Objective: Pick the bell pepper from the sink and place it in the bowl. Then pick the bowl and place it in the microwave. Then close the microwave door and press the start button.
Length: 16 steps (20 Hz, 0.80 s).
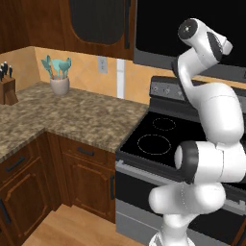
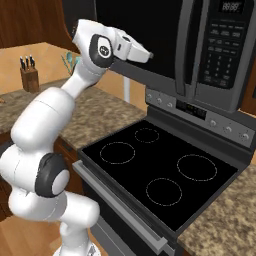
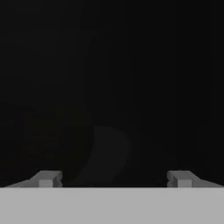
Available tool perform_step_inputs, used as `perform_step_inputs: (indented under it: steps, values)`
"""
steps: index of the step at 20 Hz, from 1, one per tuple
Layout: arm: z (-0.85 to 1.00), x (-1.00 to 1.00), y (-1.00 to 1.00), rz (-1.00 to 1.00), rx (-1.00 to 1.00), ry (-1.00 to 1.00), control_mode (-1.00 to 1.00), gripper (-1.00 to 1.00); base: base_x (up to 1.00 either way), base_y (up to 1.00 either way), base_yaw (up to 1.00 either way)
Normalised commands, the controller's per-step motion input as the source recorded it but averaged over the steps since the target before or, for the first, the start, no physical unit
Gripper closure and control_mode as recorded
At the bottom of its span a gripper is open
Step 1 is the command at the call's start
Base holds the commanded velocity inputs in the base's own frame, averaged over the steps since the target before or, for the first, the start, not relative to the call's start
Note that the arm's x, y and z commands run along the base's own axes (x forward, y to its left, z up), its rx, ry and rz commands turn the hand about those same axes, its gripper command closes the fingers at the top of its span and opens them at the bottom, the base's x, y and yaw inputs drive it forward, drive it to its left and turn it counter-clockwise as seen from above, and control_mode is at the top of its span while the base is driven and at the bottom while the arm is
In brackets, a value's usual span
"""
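Two fingers (image 3: 46, 178) spread wide, facing the closed microwave (image 2: 200, 45) door

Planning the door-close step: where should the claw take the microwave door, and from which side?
On the microwave door, likely the edge with the handle, approached from the face turned away from the microwave. It stands shut, a tall flat panel, so the open claw should push there rather than pinch.
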Motion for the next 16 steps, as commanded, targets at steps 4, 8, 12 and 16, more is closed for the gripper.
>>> perform_step_inputs:
  steps: [4,8,12,16]
  values:
    - [0.0,0.62,-0.53,0.08,0.07,-0.09,-1.0,-1.0,0.0,0.0,0.0]
    - [-0.21,0.9,-0.56,0.11,0.07,-0.14,-1.0,-1.0,0.0,0.0,0.0]
    - [-0.12,0.32,-0.1,0.07,0.01,-0.13,-1.0,-1.0,0.0,0.0,0.0]
    - [0.03,-0.47,0.33,0.04,0.01,0.0,-1.0,-1.0,0.0,0.0,0.0]
